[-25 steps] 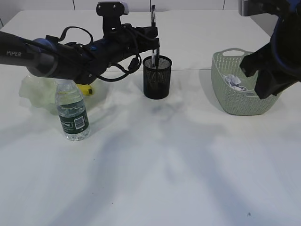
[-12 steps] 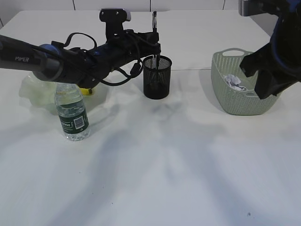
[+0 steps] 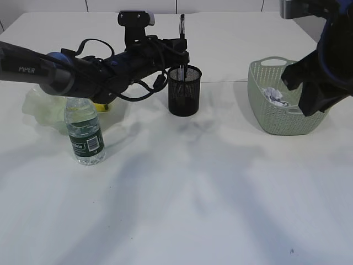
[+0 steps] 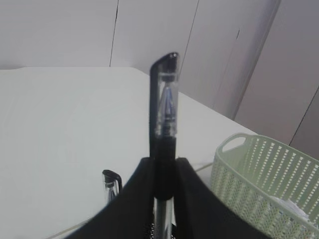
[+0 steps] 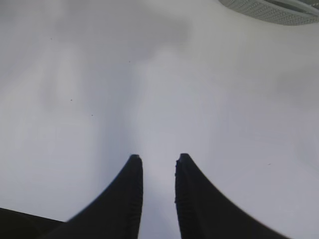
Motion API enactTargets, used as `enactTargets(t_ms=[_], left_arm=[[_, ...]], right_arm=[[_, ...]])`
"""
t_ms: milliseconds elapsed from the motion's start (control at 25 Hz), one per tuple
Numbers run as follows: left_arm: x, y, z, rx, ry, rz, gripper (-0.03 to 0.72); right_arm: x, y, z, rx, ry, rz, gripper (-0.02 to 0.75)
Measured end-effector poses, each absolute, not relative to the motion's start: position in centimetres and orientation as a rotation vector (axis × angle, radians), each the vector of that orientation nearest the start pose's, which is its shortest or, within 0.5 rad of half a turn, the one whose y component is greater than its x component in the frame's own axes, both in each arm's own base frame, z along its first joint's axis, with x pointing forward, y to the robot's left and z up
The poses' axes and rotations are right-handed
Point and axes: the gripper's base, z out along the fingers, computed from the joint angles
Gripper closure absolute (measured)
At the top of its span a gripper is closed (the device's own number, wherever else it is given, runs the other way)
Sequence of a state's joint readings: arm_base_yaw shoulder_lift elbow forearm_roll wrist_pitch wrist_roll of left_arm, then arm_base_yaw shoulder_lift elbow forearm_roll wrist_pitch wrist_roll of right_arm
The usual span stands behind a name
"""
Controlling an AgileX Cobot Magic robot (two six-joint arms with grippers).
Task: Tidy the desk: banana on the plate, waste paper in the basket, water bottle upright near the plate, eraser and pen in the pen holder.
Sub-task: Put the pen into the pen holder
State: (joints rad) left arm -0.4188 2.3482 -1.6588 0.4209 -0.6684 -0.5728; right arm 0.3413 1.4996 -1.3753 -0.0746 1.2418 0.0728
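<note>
My worry is the pen [image 4: 163,149] tipping or catching the rim of the pen holder [image 3: 184,91] if I release it off-centre, since it stands upright just above the cup. My left gripper [image 4: 163,172] pinches it narrowly. My right gripper [image 5: 158,174], at three o'clock by the basket [image 3: 276,102], hangs part-open and empty.

A black pen [image 3: 181,41] stands upright, its lower end inside the black mesh pen holder [image 3: 184,91]; the bottle [image 3: 84,131] stands upright left of the holder.
</note>
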Motion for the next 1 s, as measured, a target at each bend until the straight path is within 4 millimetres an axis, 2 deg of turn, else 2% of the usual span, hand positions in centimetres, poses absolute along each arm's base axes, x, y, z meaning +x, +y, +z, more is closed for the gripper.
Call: enactTargets(t_ms=[360,840,1000], left_arm=[[47.7,-23.8,17.5,0.365,1.552,-0.709,0.527],[47.7,-23.8,17.3,0.385,1.574,-0.692,0.52],[47.7,-23.6,18.3,0.386,1.609,-0.654,0.52]], right_arm=[[28.1,9.3,33.3,-0.4,2.813,-0.017,0.561],[28.1,9.2,33.3,-0.403,2.809,-0.038,0.561],[28.2,9.1,33.3,-0.404,2.808,-0.043,0.561]])
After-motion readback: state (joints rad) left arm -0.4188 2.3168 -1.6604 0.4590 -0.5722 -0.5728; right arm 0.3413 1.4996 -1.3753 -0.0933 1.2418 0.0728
